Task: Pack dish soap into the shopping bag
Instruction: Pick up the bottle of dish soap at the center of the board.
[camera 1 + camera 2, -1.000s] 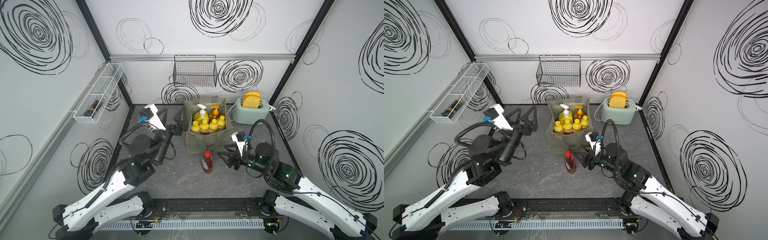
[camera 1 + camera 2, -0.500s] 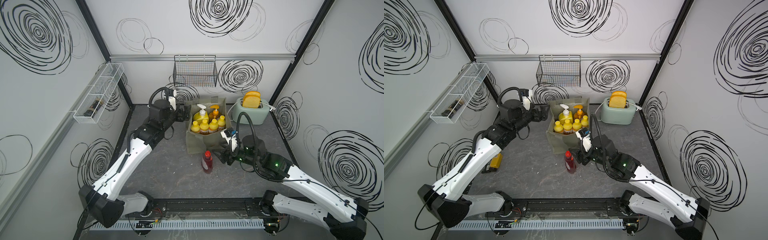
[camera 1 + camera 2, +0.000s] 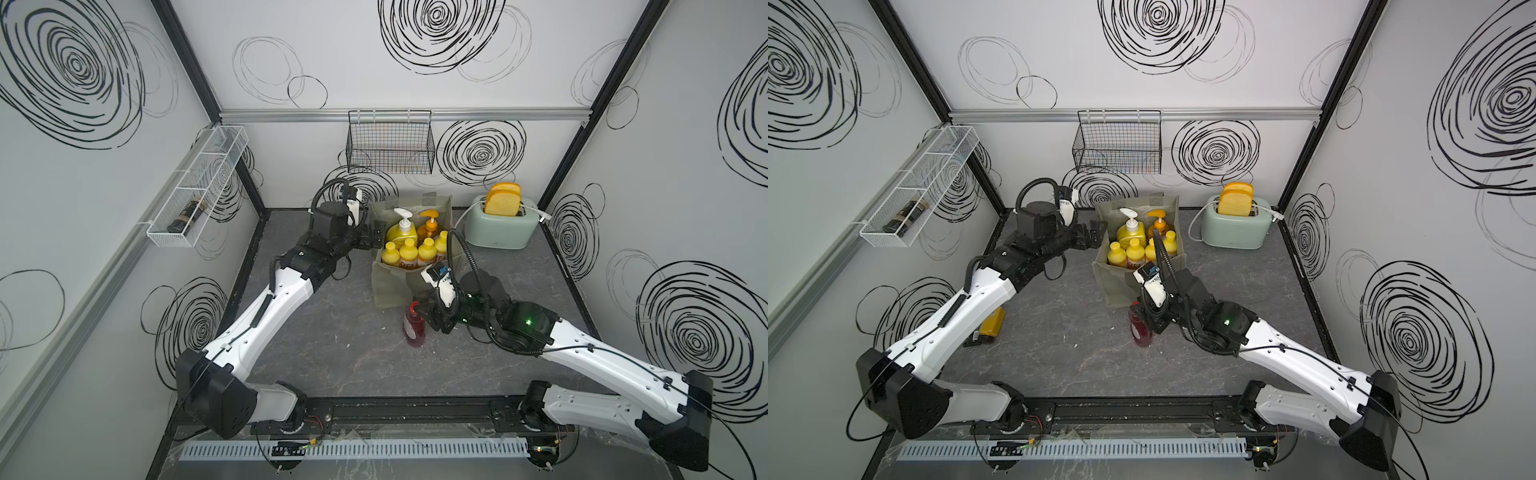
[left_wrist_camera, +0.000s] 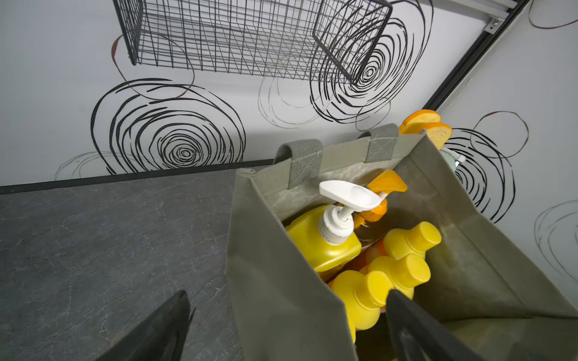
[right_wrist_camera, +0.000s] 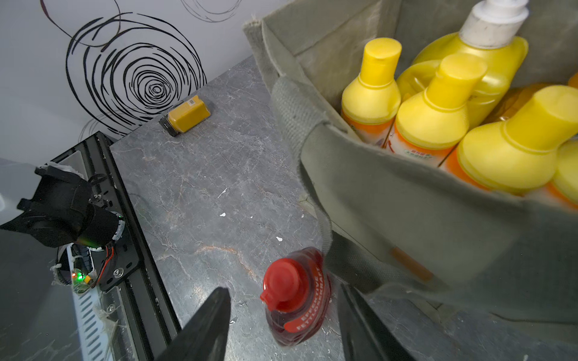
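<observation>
**A:** Since a second before, the left arm had stretched out from its folded pose, and the left gripper [image 3: 372, 237] had come to the side wall of the shopping bag [image 3: 394, 287]. The right gripper [image 5: 283, 292] had moved in from beside the red bottle [image 5: 294, 300] to stand around it.

**B:** Was it holding the bottle?

**A:** Not yet, I think. Its jaws stood about half-wide, one on each side, and a gap showed on the side away from the bag. The bottle stood upright on the table [image 5: 203, 187], just in front of the bag.

**B:** And the left one?

**A:** Fully wide and holding nothing. One finger was outside the bag's wall, the other over the inside, above the small yellow-capped bottles [image 4: 403, 272].

**B:** Which step was it, then?

**A:** The last bottle, in my judgement. The four small ones, the yellow pump bottle [image 3: 400, 232] and the amber pump bottle [image 3: 430, 227] were already in the bag; only the red one was outside. The next move called for closing on its body and lifting it over the rim, without catching the strap handle [image 5: 297, 118] that hung just beside it.
</observation>
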You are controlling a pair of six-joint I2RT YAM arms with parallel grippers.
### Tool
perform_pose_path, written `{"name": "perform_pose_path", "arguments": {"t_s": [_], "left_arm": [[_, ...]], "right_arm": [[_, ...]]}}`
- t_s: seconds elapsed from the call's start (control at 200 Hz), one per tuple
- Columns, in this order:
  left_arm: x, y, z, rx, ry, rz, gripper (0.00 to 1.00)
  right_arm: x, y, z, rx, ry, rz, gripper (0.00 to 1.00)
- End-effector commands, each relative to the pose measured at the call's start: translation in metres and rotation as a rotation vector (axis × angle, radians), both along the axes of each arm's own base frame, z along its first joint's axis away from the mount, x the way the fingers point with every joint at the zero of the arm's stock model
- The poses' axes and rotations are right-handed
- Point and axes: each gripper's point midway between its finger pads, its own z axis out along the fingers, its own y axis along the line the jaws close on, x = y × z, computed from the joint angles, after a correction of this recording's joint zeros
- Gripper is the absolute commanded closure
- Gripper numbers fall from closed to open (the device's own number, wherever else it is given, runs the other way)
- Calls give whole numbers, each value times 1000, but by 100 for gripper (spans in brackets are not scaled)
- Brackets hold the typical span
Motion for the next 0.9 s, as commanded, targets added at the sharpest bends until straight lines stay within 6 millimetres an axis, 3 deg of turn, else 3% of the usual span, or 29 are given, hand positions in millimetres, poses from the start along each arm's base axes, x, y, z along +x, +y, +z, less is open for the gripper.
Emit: {"name": "perform_pose_path", "arguments": {"t_s": [0.0,0.39,0.605,0.891], "left_arm": [[5,-3,9,-14,-54,-17,1],[2,-11,6,6,-44,-27,2],[3,-11,3,19,-34,-23,3],[1,-13,4,21,-35,-31,3]], "right_arm": [[0,2,11,9,-36,11,38],[9,7,-23,-81,-18,-22,33],[11,9,-28,-77,-18,-31,31],[11,16,-37,-77,0,-12,37]]}}
